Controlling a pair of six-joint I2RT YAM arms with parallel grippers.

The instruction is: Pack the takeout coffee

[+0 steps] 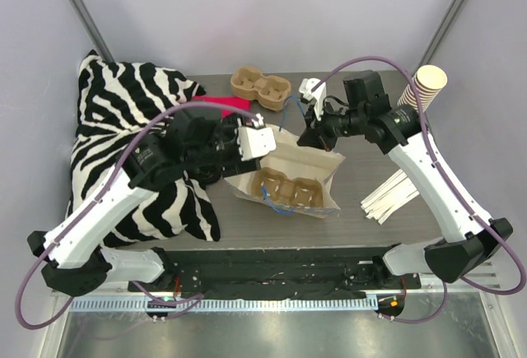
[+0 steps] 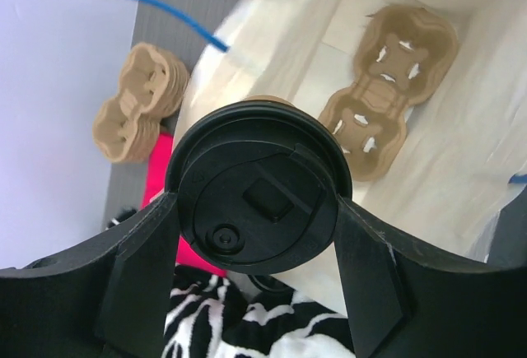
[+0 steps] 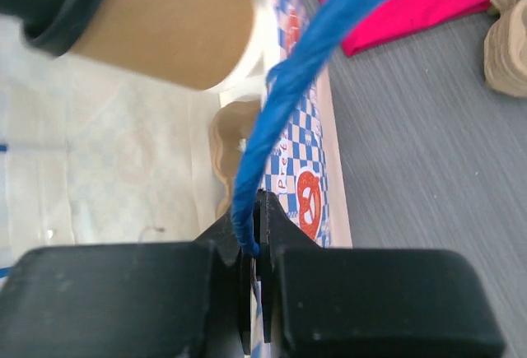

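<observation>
Zebra-striped cushion (image 1: 123, 119) at left, pink cloth (image 1: 222, 104) beside it, pulp carriers (image 1: 260, 86) behind, cup stack (image 1: 424, 86) and white sticks (image 1: 394, 195) right.

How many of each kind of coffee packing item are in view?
Takeout coffee: 1
Paper bag: 1
Carrier in bag: 1
Carrier stack: 1
Lidless cup stack: 1
White stick pile: 1
Total: 6

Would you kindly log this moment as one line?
left pincer: holds takeout coffee; right pincer: shut on blue handle; carrier: in bag
</observation>
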